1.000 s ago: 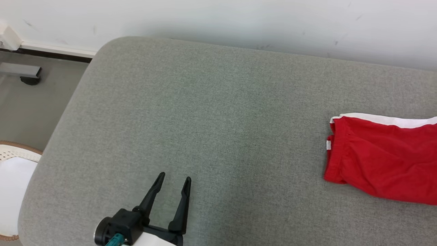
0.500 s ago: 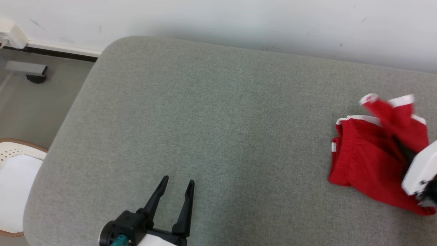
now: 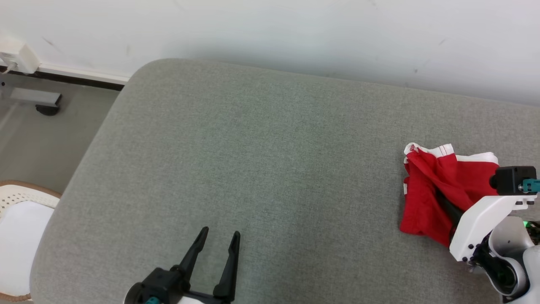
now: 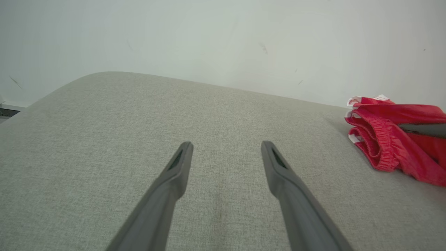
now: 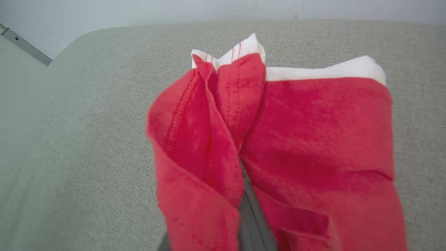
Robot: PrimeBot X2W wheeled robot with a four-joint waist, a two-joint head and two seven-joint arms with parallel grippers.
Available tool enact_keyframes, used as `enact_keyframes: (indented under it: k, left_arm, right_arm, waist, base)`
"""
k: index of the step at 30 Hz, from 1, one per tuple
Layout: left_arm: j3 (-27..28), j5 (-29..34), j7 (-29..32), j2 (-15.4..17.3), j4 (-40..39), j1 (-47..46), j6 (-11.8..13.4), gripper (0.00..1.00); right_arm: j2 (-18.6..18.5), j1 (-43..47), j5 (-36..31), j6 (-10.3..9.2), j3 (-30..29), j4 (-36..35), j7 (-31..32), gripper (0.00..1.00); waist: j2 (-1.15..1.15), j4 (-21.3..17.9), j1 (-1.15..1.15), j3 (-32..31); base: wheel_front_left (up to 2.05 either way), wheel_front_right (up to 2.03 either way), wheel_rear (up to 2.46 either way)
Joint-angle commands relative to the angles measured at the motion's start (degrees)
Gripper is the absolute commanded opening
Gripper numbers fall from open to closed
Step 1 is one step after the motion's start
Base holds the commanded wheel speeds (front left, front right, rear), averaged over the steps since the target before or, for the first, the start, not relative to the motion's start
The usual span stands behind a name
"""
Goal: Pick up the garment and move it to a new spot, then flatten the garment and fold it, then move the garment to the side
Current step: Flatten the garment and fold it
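Observation:
The garment (image 3: 426, 190) is red with a white band, bunched into a narrow folded heap at the right end of the grey cushion (image 3: 274, 147). My right gripper (image 3: 441, 196) reaches into it from the lower right, its dark fingers buried in the folds. In the right wrist view the garment (image 5: 313, 132) drapes over the gripper (image 5: 244, 181) and gathers to a pinch at one grey finger (image 5: 249, 216). My left gripper (image 3: 219, 232) stands open over bare cushion at the lower left, far from the cloth. The left wrist view shows the left gripper (image 4: 226, 146) open and the garment (image 4: 383, 139) at the right.
A pale wall runs along the cushion's far edge. The cushion's rounded left end drops to the floor, where a woven chair (image 3: 17, 219) and a metal foot (image 3: 38, 101) stand. Bare cushion stretches between the two grippers.
My right arm has come into the head view with a flap of the garment and laid it leftward over the rest, which is now narrower. The camera shifted a little. The left gripper stayed put.

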Motion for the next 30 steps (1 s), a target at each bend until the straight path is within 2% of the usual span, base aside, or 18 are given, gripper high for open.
enact_keyframes:
  k: [1,2,3,10,18,23,30]
  left_arm:
    - [0.0,0.4,0.0,0.2,0.1,0.7,-0.2,1.0]
    - [0.0,0.4,0.0,0.2,0.2,0.8,-0.3,1.0]
    - [-0.1,0.5,0.0,0.2,0.2,0.8,-0.2,1.0]
    - [0.8,0.7,0.0,0.2,0.5,2.4,0.1,1.0]
    - [4.3,2.5,0.0,0.2,0.9,6.1,-0.2,1.0]
    - [5.8,2.6,0.0,0.2,0.0,8.7,0.3,1.0]
    - [6.4,3.0,0.0,0.2,-0.8,10.3,0.5,1.0]
  right_arm:
    - [0.5,-0.1,0.1,-0.15,0.1,-0.1,-0.8,0.49]
    - [0.9,-0.3,0.2,-0.15,0.1,-0.1,-1.4,0.94]
    - [1.2,-0.4,0.2,-0.14,0.1,-0.1,-2.0,1.0]
    - [3.7,1.5,1.6,-0.15,1.7,-3.0,-7.7,1.0]
    - [2.4,7.2,-1.3,-0.15,4.1,-7.7,-16.1,1.0]
    - [0.4,12.1,-4.2,-0.15,1.8,-9.7,-21.8,1.0]
    - [-1.7,18.5,-8.3,-0.15,-5.7,-8.1,-28.0,1.0]
  waist:
    - [0.0,-0.1,0.0,-0.1]
    - [0.0,-0.2,0.0,-0.2]
    - [0.0,-0.3,0.0,-0.3]
    - [0.0,-1.7,0.0,-2.4]
    - [0.0,-5.8,0.0,-6.9]
    - [0.0,-8.4,0.0,-9.6]
    - [0.0,-10.0,0.0,-11.0]
  base:
    - [0.0,0.0,0.0]
    - [0.0,0.0,0.0]
    - [0.0,0.0,0.0]
    - [0.0,0.0,0.0]
    - [0.0,0.0,0.0]
    - [0.0,0.0,0.0]
    - [0.0,0.0,0.0]
